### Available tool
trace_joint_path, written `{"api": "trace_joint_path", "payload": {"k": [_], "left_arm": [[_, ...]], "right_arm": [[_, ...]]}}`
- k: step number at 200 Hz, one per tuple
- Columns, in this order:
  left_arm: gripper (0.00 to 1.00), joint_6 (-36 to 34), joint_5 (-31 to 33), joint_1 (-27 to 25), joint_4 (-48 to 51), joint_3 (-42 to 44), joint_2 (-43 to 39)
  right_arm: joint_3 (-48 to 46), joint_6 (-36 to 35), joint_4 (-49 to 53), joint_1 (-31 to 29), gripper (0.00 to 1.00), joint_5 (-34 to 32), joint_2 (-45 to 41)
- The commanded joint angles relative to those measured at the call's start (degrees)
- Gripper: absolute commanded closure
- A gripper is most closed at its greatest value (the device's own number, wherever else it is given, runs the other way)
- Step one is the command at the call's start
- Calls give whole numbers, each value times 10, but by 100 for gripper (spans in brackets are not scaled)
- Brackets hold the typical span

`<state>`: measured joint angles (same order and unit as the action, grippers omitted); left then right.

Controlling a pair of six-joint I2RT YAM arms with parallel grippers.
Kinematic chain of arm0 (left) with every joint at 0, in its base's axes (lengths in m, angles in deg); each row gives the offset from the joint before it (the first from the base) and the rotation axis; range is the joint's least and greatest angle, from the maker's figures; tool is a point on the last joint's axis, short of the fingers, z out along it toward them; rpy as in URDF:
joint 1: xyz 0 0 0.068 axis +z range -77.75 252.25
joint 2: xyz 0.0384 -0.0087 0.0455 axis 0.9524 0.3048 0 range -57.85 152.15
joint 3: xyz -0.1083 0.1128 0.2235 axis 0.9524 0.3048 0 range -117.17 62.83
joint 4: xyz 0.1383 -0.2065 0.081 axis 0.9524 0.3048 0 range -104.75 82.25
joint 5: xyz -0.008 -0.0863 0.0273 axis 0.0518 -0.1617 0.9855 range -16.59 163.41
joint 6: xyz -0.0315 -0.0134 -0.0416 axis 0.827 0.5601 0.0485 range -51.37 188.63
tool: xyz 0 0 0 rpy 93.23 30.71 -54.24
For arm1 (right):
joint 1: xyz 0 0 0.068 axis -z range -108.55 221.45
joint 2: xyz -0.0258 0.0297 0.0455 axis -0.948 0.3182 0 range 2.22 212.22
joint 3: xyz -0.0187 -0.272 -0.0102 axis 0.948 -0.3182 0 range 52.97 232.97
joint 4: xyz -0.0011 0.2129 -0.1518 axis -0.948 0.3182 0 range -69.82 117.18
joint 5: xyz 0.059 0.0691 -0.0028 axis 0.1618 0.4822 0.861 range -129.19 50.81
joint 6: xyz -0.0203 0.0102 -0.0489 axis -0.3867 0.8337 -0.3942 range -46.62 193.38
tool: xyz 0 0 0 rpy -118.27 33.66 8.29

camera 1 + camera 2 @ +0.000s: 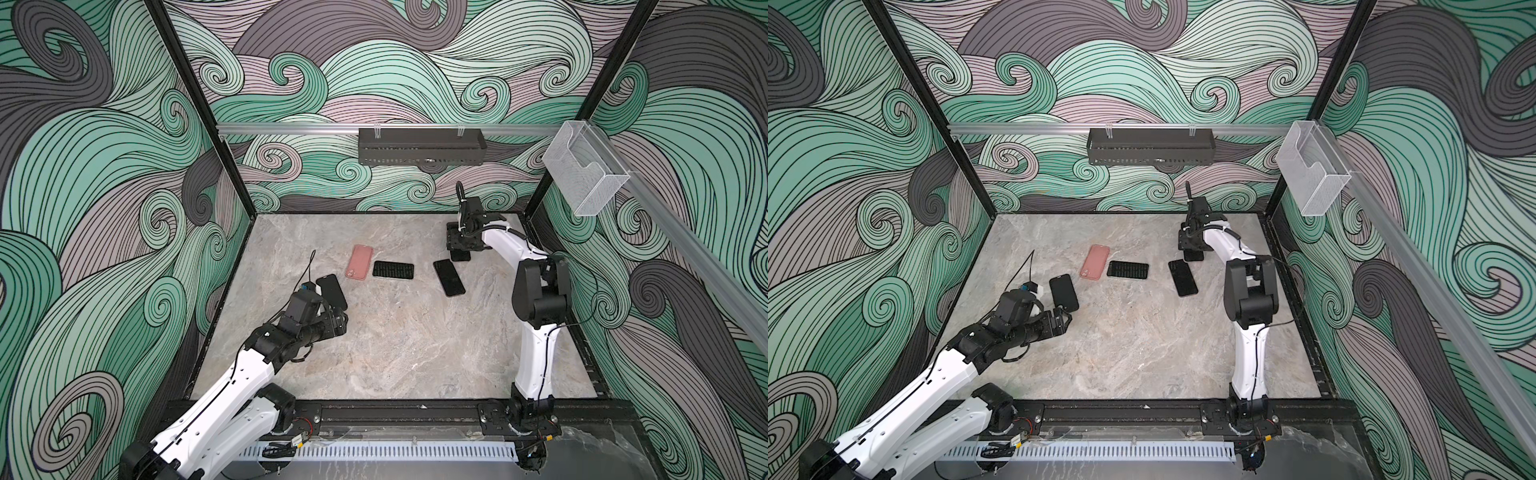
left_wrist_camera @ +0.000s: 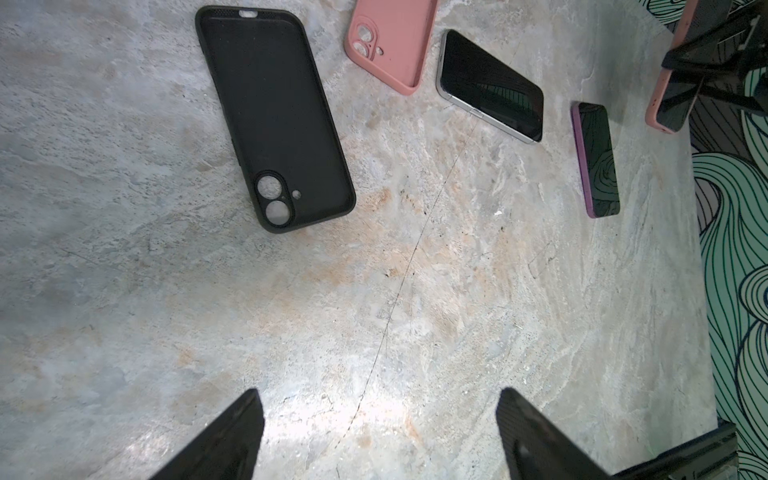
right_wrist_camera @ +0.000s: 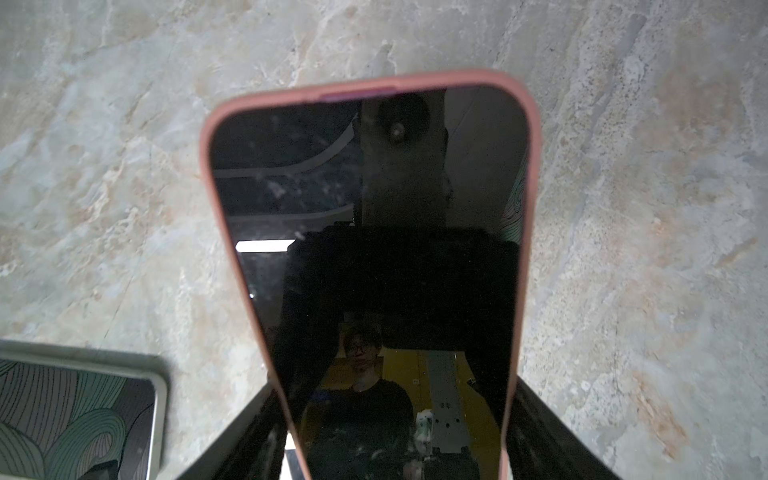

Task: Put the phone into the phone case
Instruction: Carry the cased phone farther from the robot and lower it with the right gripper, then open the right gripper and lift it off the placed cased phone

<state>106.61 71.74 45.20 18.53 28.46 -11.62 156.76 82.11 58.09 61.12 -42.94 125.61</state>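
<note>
- One pink-cased glossy black phone (image 3: pixel 365 249) looks fully seated already, right hand (image 3: pixel 397 399) clamped across its sides.
- Left hand (image 2: pixel 379 395) wide open, empty; matte black phone case (image 2: pixel 274 116) lies unfilled.

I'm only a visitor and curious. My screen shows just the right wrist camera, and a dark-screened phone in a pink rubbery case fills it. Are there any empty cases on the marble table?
Observer: Yes. An empty pink rubbery case lies flat toward the far side of the marble table, seen in both top views.
Operator: Is that the only one?
Observer: No. An empty black rubbery case lies inside up, just beyond the open left pincer.
Operator: Is any phone lying there without a case?
Observer: A silver-edged, dark-screened phone lies screen up beside the pink case, not touching it.
</note>
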Motion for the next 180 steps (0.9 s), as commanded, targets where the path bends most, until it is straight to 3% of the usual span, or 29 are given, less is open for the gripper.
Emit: {"api": "trace_joint_path", "payload": {"k": [1, 107, 180], "left_arm": [[10, -11, -5, 4, 3, -14, -4], [11, -18, -11, 7, 0, -22, 18], [11, -22, -21, 9, -7, -32, 36]], "right_arm": [[46, -2, -6, 8, 91, -14, 23], [229, 14, 44, 32, 87, -23, 180], [297, 24, 85, 38, 71, 4, 227]]}}
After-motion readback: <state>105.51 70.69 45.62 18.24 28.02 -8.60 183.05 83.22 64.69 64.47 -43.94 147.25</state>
